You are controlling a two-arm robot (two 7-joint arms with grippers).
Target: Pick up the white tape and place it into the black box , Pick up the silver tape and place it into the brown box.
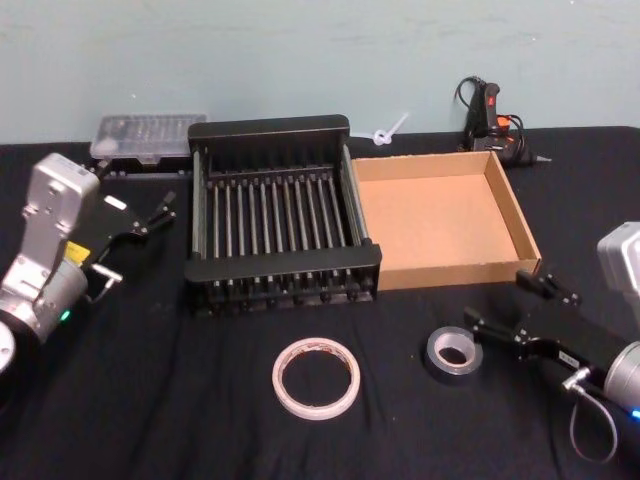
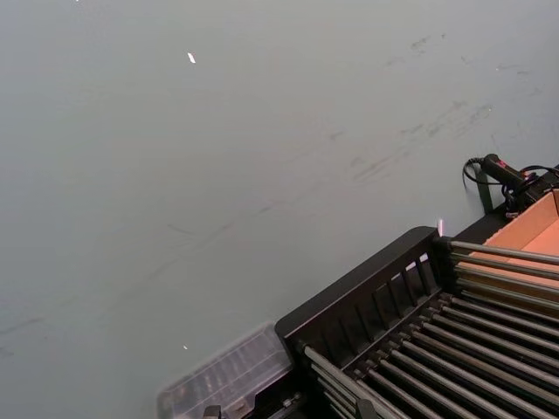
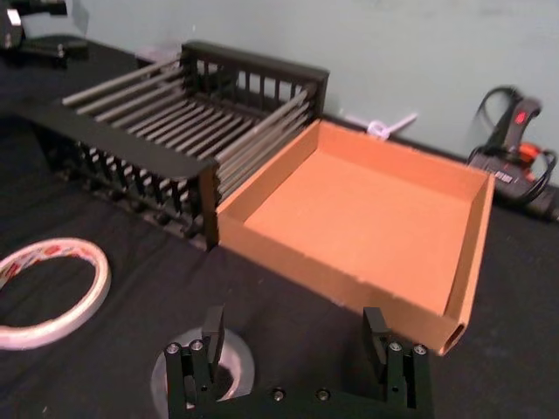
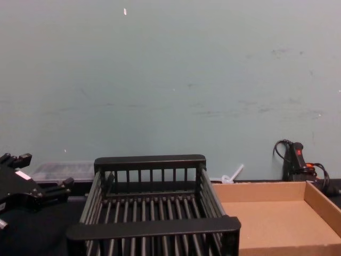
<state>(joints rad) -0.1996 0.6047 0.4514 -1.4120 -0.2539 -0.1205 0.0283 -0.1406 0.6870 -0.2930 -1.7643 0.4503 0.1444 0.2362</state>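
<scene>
- The white tape (image 1: 316,377) lay flat on the black table (image 1: 150,400), in front of the black box (image 1: 278,214) and apart from it; in the right wrist view its red-printed inner core (image 3: 35,262) was visible.
- The silver tape (image 1: 453,352) lay flat on the table to the right of the white tape, in front of the brown box (image 1: 440,215) and apart from it.
- The black box, a slatted crate, stood near the middle of the table with nothing inside; its right side touched the left wall of the brown box.
- The brown box, a shallow cardboard tray (image 3: 376,218), likewise held nothing.
- The right tool (image 1: 510,305) was low over the table just to the right of the silver tape, its fingers spread apart and holding nothing; in the right wrist view one finger (image 3: 212,327) stood over the rim of the silver roll (image 3: 229,377) and the other (image 3: 376,332) over bare cloth near the corner of the brown box.
- The left tool (image 1: 150,210) was held to the left of the black box, above the table, with its fingers wide open and empty; the chest view showed it at the lower left (image 4: 32,184).
- A clear plastic case (image 1: 148,137) lay behind the left tool by the wall (image 4: 170,80); a black glue gun (image 1: 492,118) and a white cable tie (image 1: 388,132) lay behind the brown box.
</scene>
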